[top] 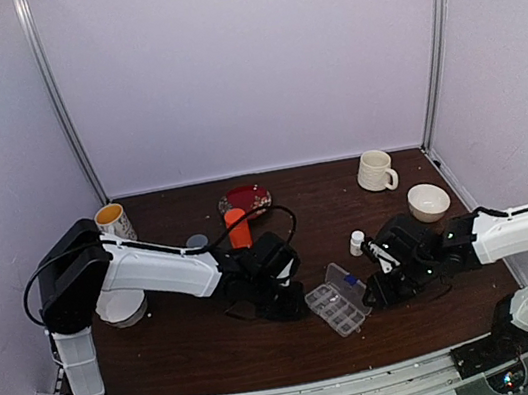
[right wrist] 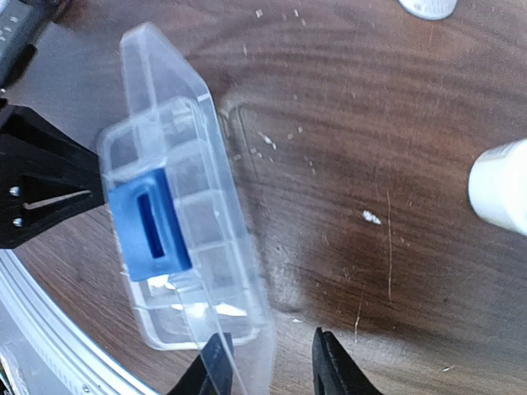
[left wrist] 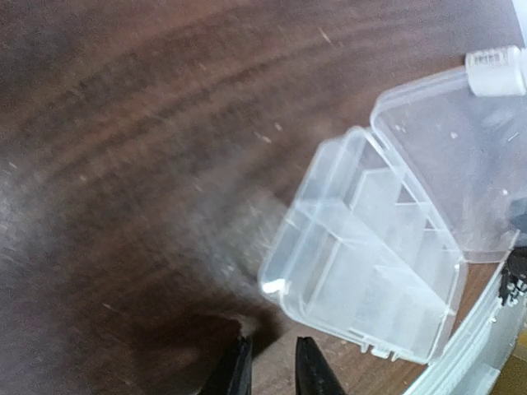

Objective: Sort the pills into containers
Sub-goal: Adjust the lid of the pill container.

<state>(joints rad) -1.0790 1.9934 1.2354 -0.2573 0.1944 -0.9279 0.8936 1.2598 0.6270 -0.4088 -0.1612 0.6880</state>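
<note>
Right jaws spread, straddling organiser box (right wrist: 206,222) lid edge; left jaws slightly parted, empty, beside box

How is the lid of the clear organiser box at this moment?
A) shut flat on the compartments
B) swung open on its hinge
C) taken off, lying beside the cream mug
B: the lid leans open off the organiser box, leaving it uncovered.

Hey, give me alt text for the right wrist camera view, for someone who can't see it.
A clear plastic organiser box with a blue latch lies open on a dark wooden table, the open right gripper at its near end. A white bottle shows at the right edge, and small whitish scuffs mark the table between them.
</note>
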